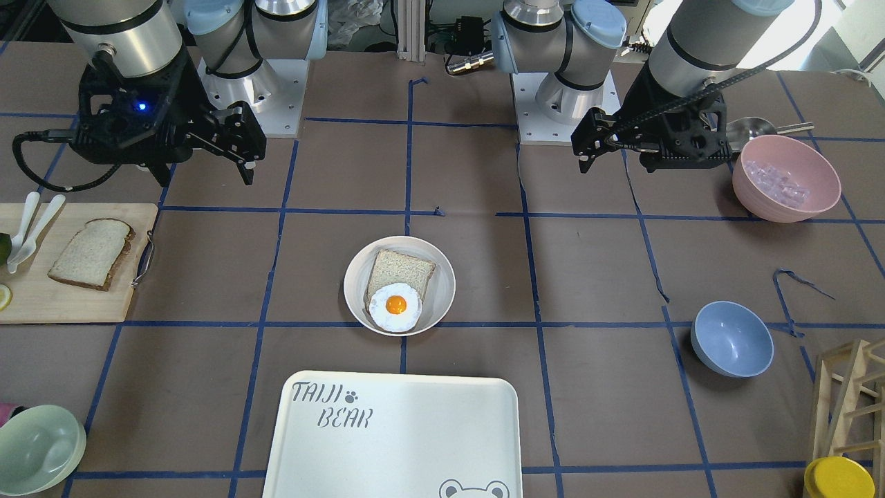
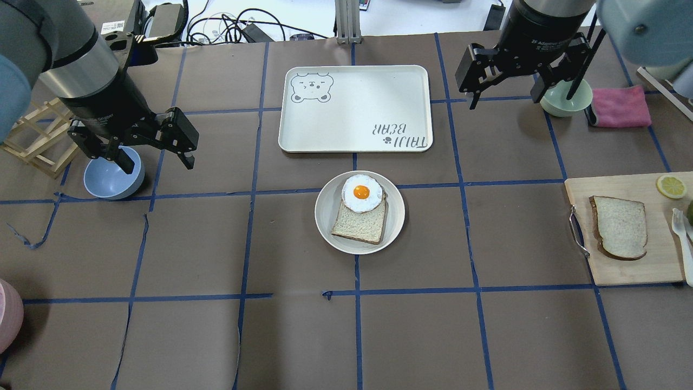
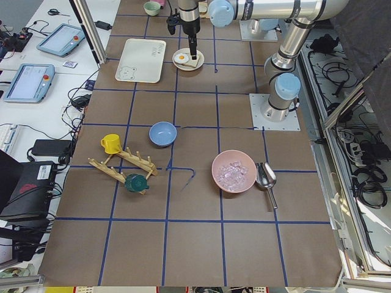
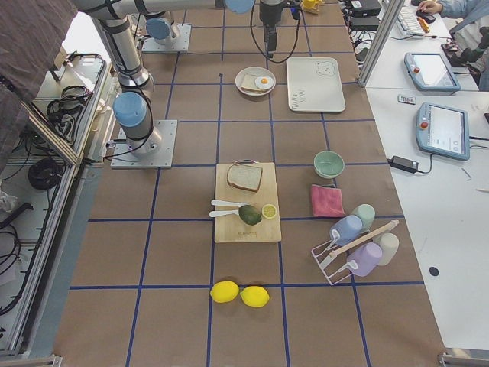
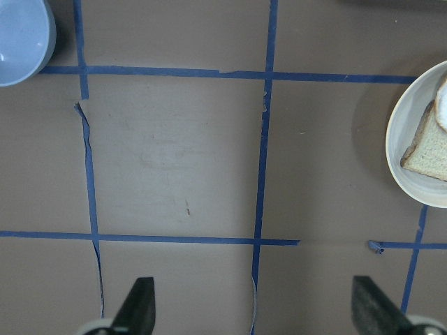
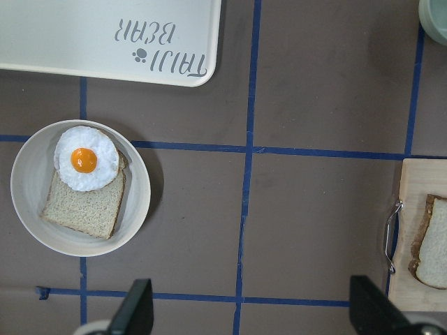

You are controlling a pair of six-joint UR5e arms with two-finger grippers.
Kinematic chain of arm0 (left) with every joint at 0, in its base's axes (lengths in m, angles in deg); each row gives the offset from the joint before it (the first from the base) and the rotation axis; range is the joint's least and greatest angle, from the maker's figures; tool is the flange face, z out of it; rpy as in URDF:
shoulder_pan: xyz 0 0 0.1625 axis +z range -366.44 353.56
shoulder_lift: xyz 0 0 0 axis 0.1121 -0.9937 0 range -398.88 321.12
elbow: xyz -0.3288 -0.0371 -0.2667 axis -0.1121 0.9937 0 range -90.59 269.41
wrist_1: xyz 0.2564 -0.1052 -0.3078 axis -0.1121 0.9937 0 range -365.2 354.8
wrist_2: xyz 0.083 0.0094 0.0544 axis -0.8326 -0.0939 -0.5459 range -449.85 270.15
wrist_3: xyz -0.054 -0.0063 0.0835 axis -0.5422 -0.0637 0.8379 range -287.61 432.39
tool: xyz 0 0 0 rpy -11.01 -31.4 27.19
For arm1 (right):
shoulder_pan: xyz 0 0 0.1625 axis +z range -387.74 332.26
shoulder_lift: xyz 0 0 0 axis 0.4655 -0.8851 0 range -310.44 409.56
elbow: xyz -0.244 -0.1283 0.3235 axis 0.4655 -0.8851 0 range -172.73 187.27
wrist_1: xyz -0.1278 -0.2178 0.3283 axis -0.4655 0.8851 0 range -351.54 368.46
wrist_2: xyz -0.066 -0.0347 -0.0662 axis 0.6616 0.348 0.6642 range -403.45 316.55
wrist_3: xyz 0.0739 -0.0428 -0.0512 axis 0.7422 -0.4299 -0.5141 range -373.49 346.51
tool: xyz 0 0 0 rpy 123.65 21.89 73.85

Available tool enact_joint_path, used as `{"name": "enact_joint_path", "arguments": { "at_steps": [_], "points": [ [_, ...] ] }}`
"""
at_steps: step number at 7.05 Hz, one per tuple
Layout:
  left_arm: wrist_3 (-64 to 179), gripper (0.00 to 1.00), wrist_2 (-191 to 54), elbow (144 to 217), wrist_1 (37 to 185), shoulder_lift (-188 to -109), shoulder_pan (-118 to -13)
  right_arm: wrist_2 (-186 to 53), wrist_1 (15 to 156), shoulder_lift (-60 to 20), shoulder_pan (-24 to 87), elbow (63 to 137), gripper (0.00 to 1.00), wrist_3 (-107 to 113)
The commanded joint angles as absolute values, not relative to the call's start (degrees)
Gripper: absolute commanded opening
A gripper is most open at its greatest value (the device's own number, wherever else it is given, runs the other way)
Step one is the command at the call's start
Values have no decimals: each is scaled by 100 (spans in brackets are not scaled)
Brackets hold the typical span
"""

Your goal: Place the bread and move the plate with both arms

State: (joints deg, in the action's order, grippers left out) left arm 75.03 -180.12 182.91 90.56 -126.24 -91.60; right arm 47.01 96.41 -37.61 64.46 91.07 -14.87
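Overhead exterior view told me little was done: the bread point(image 2: 620, 226), pale with a dark crust, lay flat and untouched on the cutting board point(image 2: 622, 271) by the table's right edge. Farther in, the plate point(image 2: 324, 214) sat mid-table, not yet moved. My left gripper point(image 2: 157, 158) and right gripper point(image 2: 504, 100) hung spread, empty.

Left claw point(image 2: 157, 158) and right claw point(image 2: 509, 93) hover, jaws apart.

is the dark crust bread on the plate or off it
Off it: the bread lies on the cutting board; the plate holds another slice and an egg.
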Motion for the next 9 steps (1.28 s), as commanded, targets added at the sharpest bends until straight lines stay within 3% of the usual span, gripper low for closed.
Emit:
{"name": "enact_joint_path", "arguments": {
  "at_steps": [1,9],
  "points": [
    [7503,100,-18012,18301,9060,-12633,-9160,4708,9644,-3762,6446,9103,100,-1550],
    [7503,100,-18003,18293,9016,-12659,-9160,4690,9635,-3789,6454,9051,100,-1577]
  ]
}}
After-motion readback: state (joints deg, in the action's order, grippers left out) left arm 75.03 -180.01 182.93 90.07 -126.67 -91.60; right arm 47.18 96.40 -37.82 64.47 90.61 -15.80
